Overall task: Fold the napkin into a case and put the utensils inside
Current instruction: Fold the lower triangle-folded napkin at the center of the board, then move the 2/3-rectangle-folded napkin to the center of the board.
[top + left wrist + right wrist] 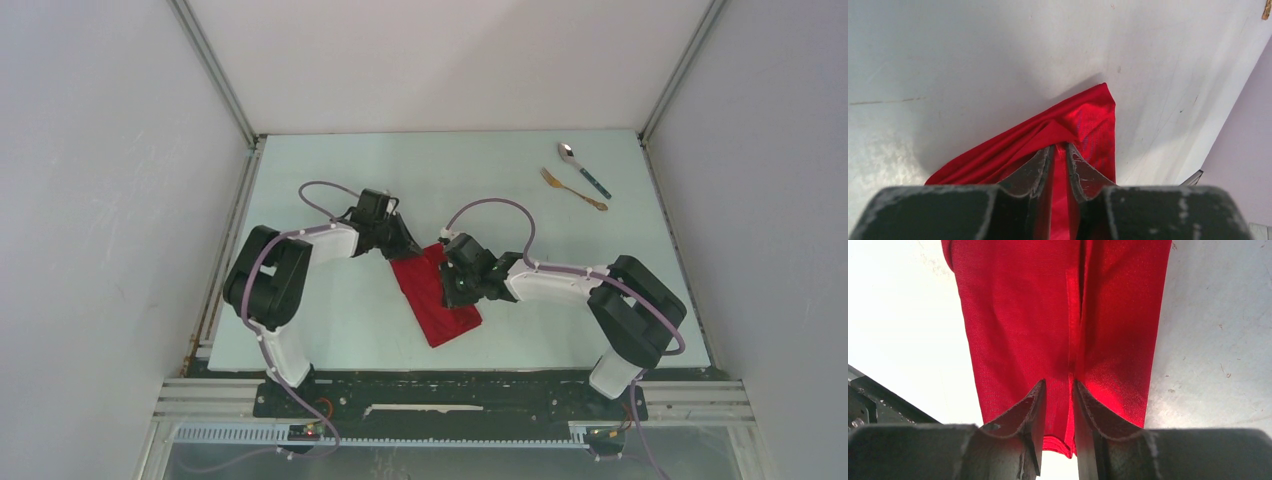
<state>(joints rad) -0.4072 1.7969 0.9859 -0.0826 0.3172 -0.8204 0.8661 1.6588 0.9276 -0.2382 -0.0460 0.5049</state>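
The red napkin point(432, 300) lies mid-table as a narrow folded strip, slanting from far left to near right. My left gripper point(405, 250) is at its far end. In the left wrist view the left gripper point(1058, 147) is shut on the napkin point(1088, 120), which bunches in creases toward the tips. My right gripper point(452, 290) sits on the strip's right side. In the right wrist view its jaws stand narrowly apart, and the right gripper point(1058, 385) is astride a raised ridge of the napkin point(1018, 315). The teal-handled spoon point(583, 167) and gold fork point(572, 189) lie at the far right.
The pale table point(330, 330) is boxed in by white walls at the left, right and back. A metal rail point(450, 400) carrying both arm bases runs along the near edge. The dark frame point(868, 405) shows at the left of the right wrist view.
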